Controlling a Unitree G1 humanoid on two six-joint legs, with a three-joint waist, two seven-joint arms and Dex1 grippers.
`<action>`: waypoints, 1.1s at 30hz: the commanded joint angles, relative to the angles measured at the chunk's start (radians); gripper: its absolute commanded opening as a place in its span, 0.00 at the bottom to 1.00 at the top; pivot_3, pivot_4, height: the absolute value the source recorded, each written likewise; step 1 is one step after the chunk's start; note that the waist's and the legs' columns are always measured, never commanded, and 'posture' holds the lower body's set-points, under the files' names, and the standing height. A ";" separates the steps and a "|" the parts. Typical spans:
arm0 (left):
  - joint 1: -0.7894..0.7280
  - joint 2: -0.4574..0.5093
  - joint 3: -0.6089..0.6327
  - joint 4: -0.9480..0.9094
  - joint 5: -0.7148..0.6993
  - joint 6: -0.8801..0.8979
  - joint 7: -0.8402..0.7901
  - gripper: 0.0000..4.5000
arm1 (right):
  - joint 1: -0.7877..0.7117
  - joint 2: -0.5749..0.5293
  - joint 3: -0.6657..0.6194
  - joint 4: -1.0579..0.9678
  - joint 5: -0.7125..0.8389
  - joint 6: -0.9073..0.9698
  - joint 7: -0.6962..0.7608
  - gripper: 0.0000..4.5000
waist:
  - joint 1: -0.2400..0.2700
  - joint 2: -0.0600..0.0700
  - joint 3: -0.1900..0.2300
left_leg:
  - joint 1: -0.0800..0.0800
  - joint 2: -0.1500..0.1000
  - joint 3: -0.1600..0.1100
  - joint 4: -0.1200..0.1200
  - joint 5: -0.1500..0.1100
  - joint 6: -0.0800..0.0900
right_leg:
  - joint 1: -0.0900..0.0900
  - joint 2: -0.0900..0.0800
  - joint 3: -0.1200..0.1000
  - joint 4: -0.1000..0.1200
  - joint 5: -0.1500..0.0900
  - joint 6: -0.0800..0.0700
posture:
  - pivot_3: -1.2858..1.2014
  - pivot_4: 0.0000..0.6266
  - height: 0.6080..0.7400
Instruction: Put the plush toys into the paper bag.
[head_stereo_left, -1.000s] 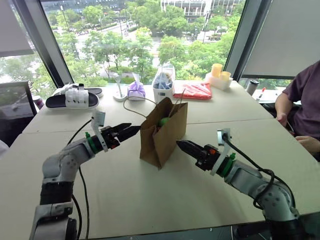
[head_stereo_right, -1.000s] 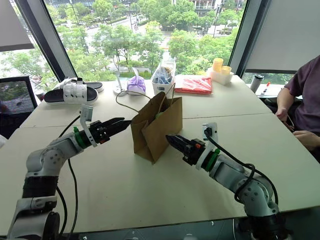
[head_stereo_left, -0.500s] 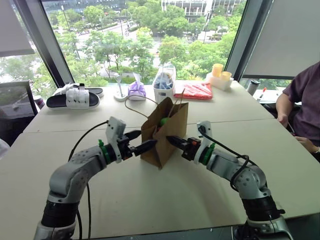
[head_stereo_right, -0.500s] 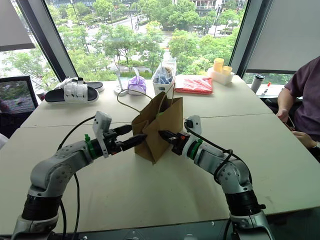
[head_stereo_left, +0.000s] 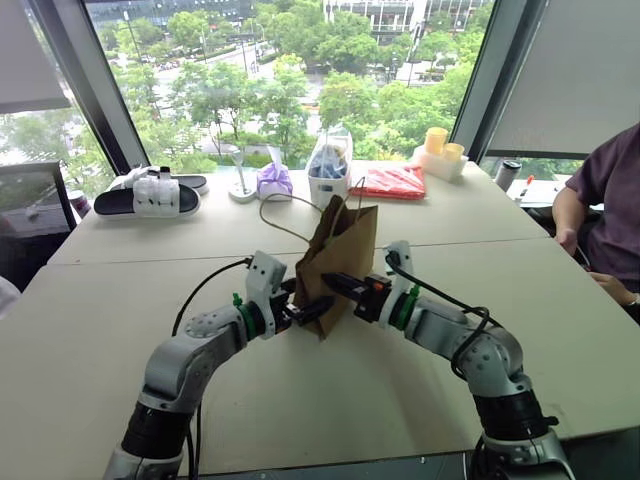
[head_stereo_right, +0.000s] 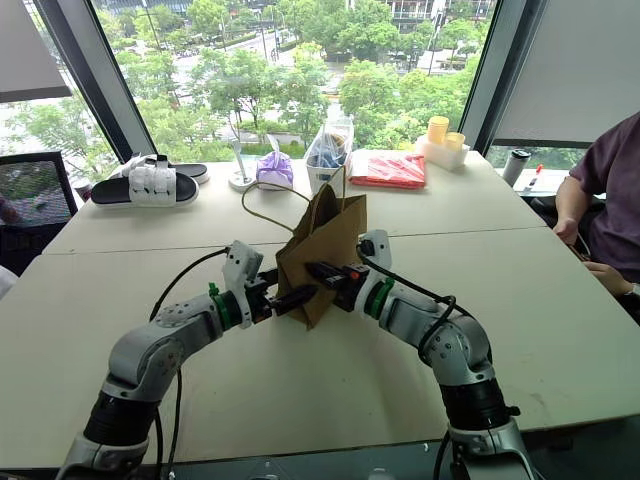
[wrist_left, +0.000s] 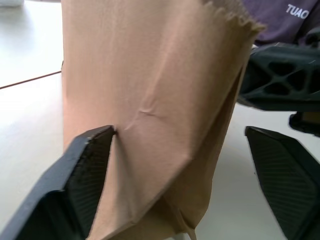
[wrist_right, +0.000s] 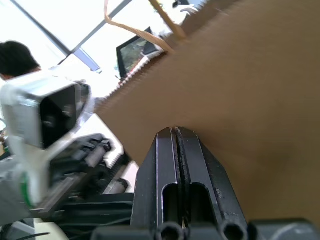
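Observation:
The brown paper bag (head_stereo_left: 348, 250) stands at mid-table, its top pinched narrow and its cord handles (head_stereo_left: 285, 205) arching over the mouth. The plush toys are hidden from view. My left gripper (head_stereo_left: 316, 306) is open at the bag's lower left. In the left wrist view its fingers (wrist_left: 92, 165) straddle the bag's folded edge, one pad touching the paper and the other standing apart. My right gripper (head_stereo_left: 330, 280) is shut, its tip pressed against the bag's right side (wrist_right: 250, 100).
Along the window edge lie black-and-white slippers (head_stereo_left: 150, 195), a purple pouch (head_stereo_left: 272, 180), a white box holding a clear plastic bag (head_stereo_left: 328, 165), a red packet (head_stereo_left: 388, 182) and yellow cups (head_stereo_left: 440, 152). A person (head_stereo_left: 605, 215) sits at the right.
Both grippers have closed in on the bag from either side, the left one moving right and lower. The bag's mouth has narrowed, and the green toy seen in it no longer shows.

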 joint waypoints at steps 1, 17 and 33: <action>-0.020 -0.008 -0.003 -0.003 0.016 -0.030 0.001 0.54 | 0.005 0.011 -0.020 -0.056 0.015 0.009 0.015 0.00 | 0.000 0.000 0.000 | 0.000 0.000 0.000 0.000 0.000 0.000 | 0.000 0.000 0.000 0.000 0.000 0.000 | 0.52 0.24 1.00; -0.193 0.053 0.018 0.118 -0.050 -0.187 -0.367 0.01 | 0.186 -0.139 -0.205 -0.244 0.268 0.096 0.131 0.00 | 0.004 0.000 0.000 | -0.001 0.000 0.000 0.001 0.000 0.000 | 0.001 0.000 -0.001 -0.001 0.000 0.000 | 0.52 0.24 1.00; -0.507 0.014 -0.080 0.850 0.167 -0.556 -0.757 0.01 | 0.499 -0.246 -0.299 -0.505 0.481 0.034 0.007 0.00 | 0.006 -0.001 0.000 | 0.001 0.000 0.000 0.002 -0.001 0.002 | 0.004 0.000 -0.001 -0.002 0.000 0.001 | 0.52 0.24 1.00</action>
